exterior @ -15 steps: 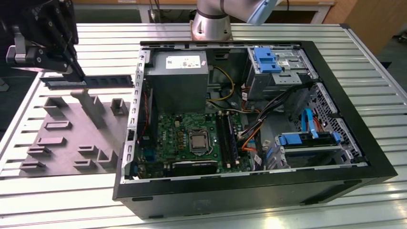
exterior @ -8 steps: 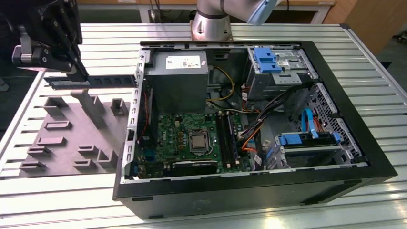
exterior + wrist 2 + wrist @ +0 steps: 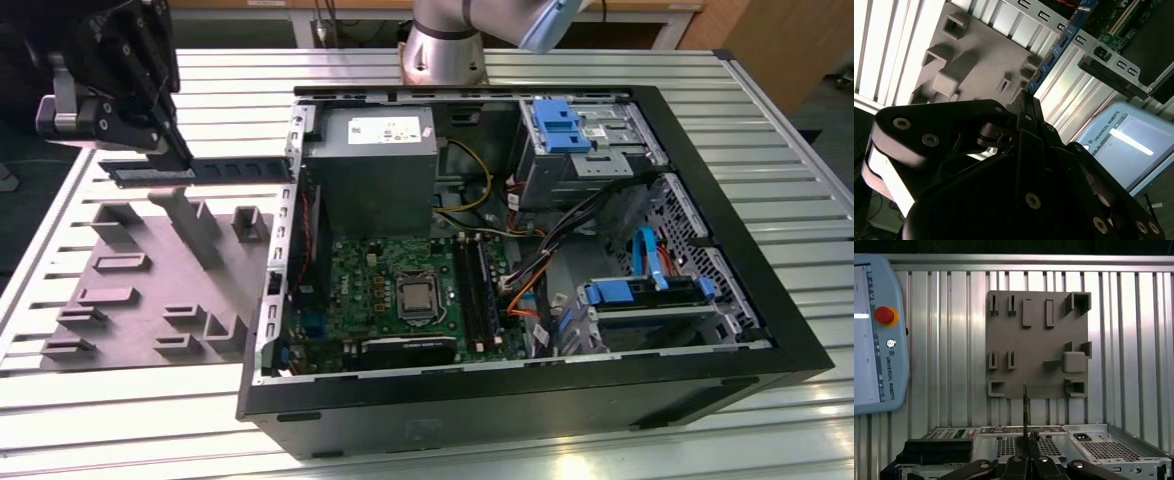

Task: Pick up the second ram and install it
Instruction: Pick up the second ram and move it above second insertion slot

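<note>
The gripper [image 3: 171, 160] is hanging in the upper left of the exterior view, its fingers [image 3: 1026, 462] pinched down to a narrow gap and gripping the ram [image 3: 200, 172]. The ram is lying level in the air, clear of the tray [image 3: 134, 270] below it. Its free end is reaching toward the wall of the case [image 3: 534, 400] at the exterior view's right. In the first wrist view the ram [image 3: 1025, 407] is showing edge-on, straight out from the fingertips; in the second wrist view its blue edge [image 3: 1054, 50] is running toward the case.

The grip seems to be sitting off the ram's middle, so the longer free part is overhanging. I judge that this could let the ram pivot between the pads if it brushes anything. The case wall is close to the free end, and a low path would be risking a clip there. At the slots [image 3: 474, 290] beside the processor [image 3: 416, 295], a slight tilt or skew could be jamming the ram against the slot edges instead of seating it, and pressing then could be bending the thin board.
</note>
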`<state>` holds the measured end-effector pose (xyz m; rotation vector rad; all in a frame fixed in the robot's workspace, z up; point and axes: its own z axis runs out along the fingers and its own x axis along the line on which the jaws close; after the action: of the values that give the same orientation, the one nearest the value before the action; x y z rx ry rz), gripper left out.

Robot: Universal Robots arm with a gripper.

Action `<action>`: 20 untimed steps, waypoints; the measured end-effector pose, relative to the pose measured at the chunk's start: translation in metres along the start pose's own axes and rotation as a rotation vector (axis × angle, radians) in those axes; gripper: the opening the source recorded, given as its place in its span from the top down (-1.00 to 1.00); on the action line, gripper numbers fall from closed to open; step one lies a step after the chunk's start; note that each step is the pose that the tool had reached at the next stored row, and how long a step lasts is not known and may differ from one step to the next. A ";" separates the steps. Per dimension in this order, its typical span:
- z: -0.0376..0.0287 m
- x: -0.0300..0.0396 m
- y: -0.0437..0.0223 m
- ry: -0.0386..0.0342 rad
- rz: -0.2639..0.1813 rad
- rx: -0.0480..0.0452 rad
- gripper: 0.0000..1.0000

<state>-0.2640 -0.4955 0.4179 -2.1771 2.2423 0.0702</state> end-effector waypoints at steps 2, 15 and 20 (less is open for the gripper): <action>0.0000 -0.0001 -0.0014 0.0000 0.000 0.0000 0.77; -0.0003 -0.0005 -0.0131 0.0001 0.000 -0.0001 0.77; -0.0004 -0.0006 -0.0180 0.0000 0.000 0.0000 0.77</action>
<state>-0.2460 -0.4954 0.4179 -2.1772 2.2423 0.0703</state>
